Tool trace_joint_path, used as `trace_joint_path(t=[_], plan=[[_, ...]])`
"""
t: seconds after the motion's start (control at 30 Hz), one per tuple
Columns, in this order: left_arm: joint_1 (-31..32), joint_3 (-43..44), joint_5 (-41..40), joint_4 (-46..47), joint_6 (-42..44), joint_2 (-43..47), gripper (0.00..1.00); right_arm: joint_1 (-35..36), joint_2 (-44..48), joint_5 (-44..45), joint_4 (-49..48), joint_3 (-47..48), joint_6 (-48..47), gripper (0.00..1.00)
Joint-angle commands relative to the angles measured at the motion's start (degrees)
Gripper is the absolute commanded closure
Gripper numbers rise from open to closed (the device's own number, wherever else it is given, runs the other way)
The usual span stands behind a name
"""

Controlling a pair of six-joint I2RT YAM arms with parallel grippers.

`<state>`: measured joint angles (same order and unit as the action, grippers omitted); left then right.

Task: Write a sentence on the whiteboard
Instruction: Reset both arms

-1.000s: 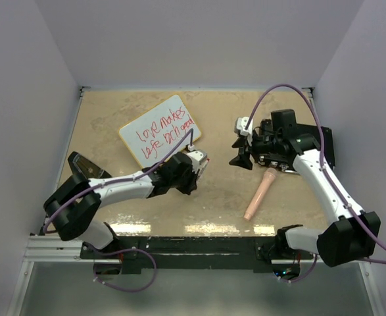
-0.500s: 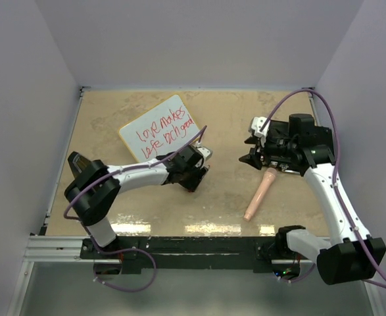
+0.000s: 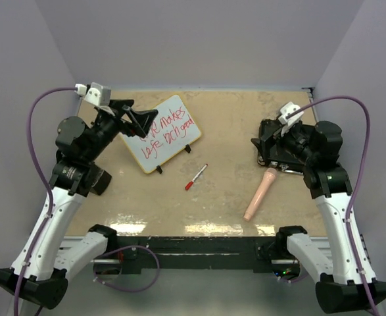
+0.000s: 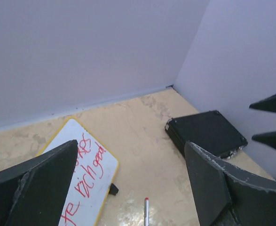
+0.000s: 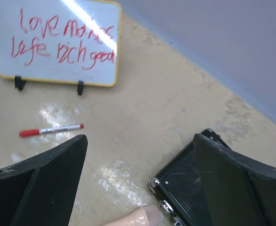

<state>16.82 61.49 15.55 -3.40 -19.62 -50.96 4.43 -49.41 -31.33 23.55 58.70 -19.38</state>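
While the whiteboard rests on its clip feet at the far left-centre of the table, its sentence fills two red lines. A red marker lies near its front edge. The left gripper and right gripper gape empty, a black case beneath the right one.

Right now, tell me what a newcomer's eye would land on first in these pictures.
The whiteboard stands on small black feet at the back left of the table, red handwriting in two lines across it. A red marker lies loose just in front of it. On the right, a pale pink stick-like tool lies beside a black case.
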Motion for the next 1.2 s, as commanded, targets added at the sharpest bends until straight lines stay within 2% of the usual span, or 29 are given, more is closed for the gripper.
trace_joint_path(t=[0.0, 0.17, 0.47, 1.17], plan=[[-0.3, 0.0, 3.8, -11.1, 4.3, -4.1, 0.0, -0.3, -0.1, 12.4, -7.2, 4.6, 15.7, 0.01], [-0.3, -5.8, 0.8, -9.7, 5.2, 1.3, 0.0, -0.2, -0.4, 19.5, -7.3, 8.0, 20.9, 0.01], [-0.3, -6.4, -0.4, -12.0, 6.7, 4.0, 0.0, -0.6, 0.4, 23.3, -7.7, 10.2, 22.4, 0.01], [-0.3, -5.6, -0.9, -12.1, 6.1, 4.4, 0.0, -0.6, 1.9, 22.5, -8.4, 9.2, 22.5, 0.01]])
